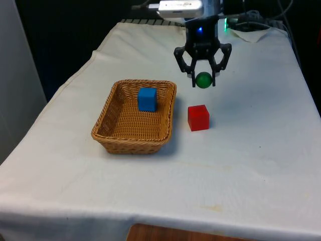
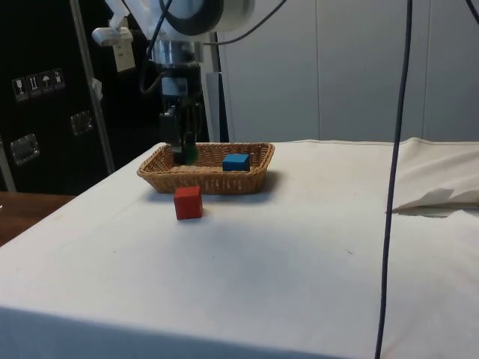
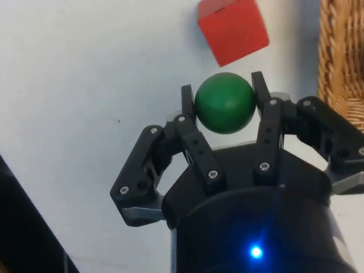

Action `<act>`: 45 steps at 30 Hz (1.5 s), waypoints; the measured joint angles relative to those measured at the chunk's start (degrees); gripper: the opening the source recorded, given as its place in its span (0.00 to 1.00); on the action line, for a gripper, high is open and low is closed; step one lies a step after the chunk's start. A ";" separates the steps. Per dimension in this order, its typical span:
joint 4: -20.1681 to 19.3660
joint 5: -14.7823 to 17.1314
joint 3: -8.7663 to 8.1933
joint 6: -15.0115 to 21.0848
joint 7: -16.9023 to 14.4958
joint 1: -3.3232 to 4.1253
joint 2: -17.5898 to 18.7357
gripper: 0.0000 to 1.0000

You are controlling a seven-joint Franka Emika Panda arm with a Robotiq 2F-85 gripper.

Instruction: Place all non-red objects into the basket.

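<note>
In the front view, left to right: basket (image 1: 134, 116) with the blue cube (image 1: 147, 99) already in it, red cube (image 1: 198, 117) just beside it on the cloth, and our gripper (image 1: 203, 80) clamped on the green ball (image 1: 203, 80), held above the table. We're mid-carry; next we need to shift over the basket's rim and release inside. No readable labels on any object.

White arm (image 2: 202, 11), black gripper (image 3: 225, 105) with silver screws, black linkage fingers (image 3: 190, 136)

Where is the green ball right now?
The green ball is held in the hand, up above the table. In the front view it hangs just behind the red cube, to the right of the basket.
</note>
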 measured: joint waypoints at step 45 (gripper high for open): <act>7.96 0.52 -7.45 3.15 -4.70 -1.15 7.22 0.00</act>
